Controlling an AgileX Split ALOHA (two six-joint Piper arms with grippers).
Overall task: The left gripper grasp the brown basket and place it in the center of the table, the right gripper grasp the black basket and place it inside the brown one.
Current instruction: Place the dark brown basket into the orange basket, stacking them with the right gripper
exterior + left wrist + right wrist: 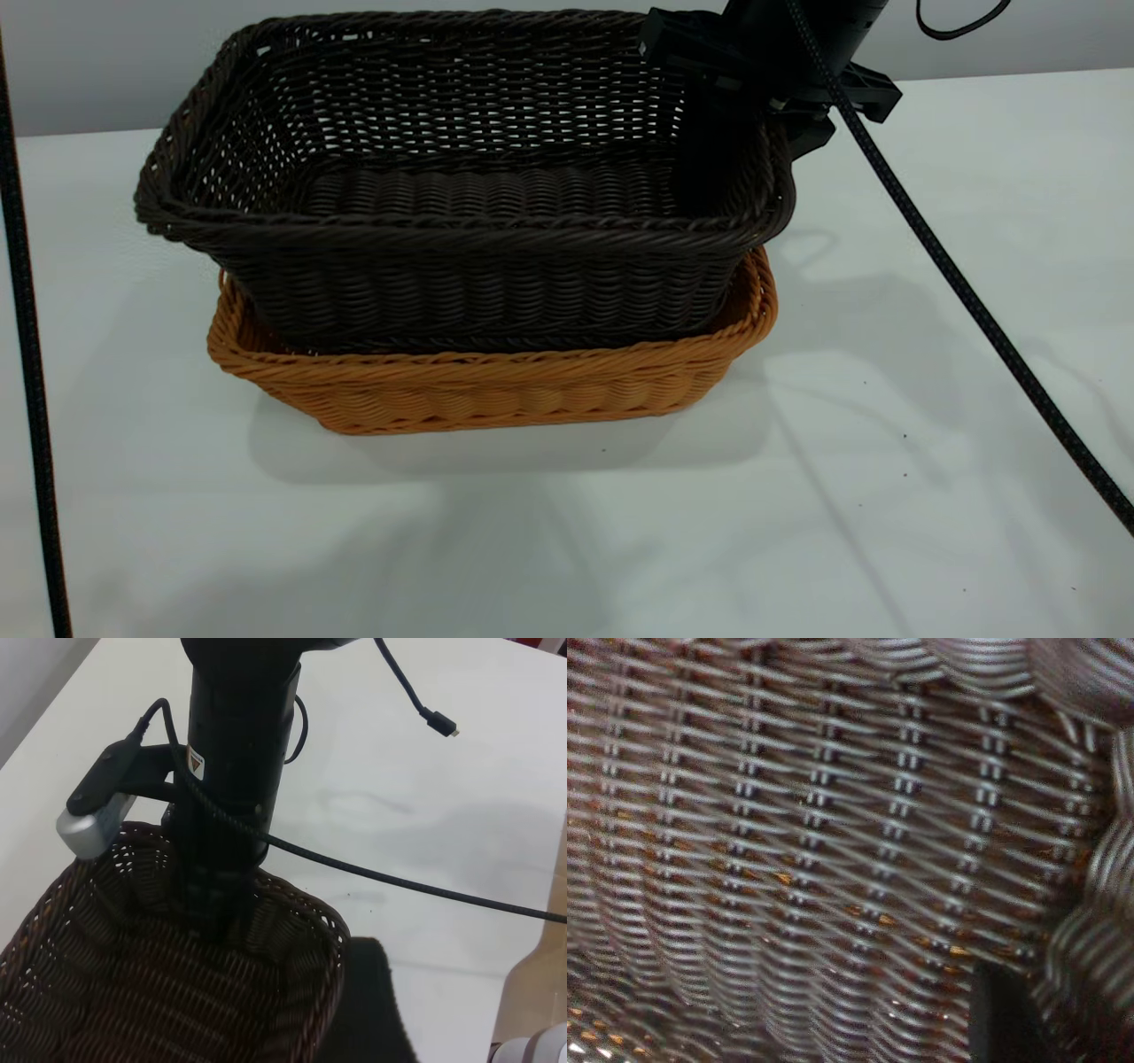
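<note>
The black basket [478, 266] sits with its base inside the rim of the brown basket [496, 390], near the middle of the table [886, 461]. My right gripper [769, 133] is shut on the black basket's right rim, one finger inside the wall and one outside. The right wrist view shows only dark weave [833, 859] and one black finger [1001, 1019]. My left gripper [443, 1019] is shut and empty, off to the side of the baskets, looking at the right arm [235, 771] and the black basket [133, 992]. It is out of the exterior view.
The right arm's braided cable [957, 283] runs down across the table on the right. Another black cable [27, 354] hangs along the left edge. A loose cable plug [440, 722] dangles above the table in the left wrist view.
</note>
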